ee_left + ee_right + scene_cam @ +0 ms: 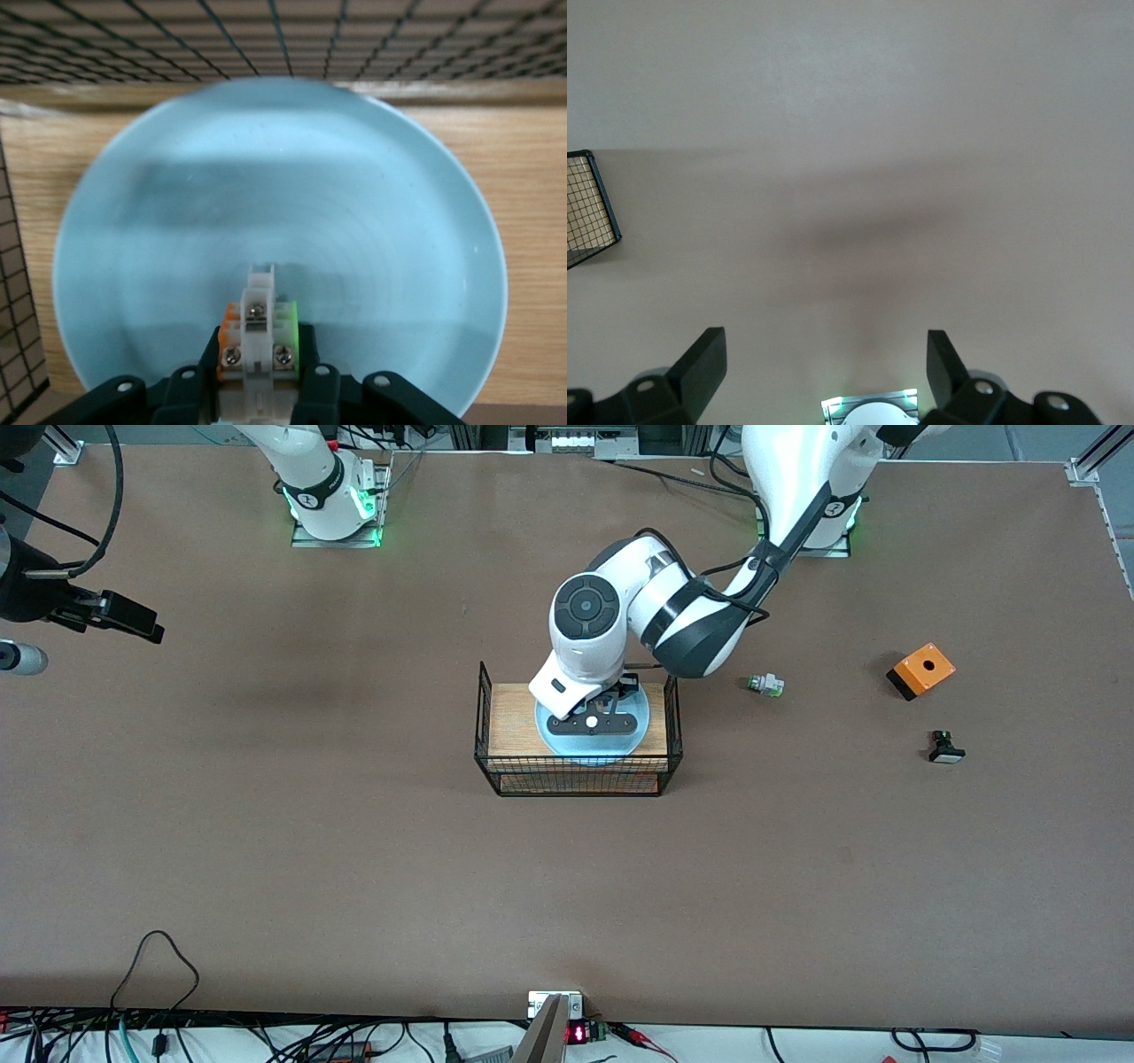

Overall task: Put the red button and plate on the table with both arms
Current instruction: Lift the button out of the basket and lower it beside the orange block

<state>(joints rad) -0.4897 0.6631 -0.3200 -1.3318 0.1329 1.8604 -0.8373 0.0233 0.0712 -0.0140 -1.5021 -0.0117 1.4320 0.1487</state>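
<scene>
The light blue plate (640,731) lies on the wood top of the black wire rack (576,775) at mid table. My left gripper (592,722) hangs low over the plate. In the left wrist view my left gripper (261,376) is shut on the red button (259,323). Its whitish body with orange and green bits and screws shows just above the plate (283,195). My right gripper (133,615) waits high over the brown table (354,850) at the right arm's end. It is open and empty (824,345).
On the table toward the left arm's end lie a green-ended button part (765,685), an orange box (921,670) and a black-and-white part (945,748). Wire walls (266,35) rise round the rack's top. A rack corner (589,208) shows in the right wrist view.
</scene>
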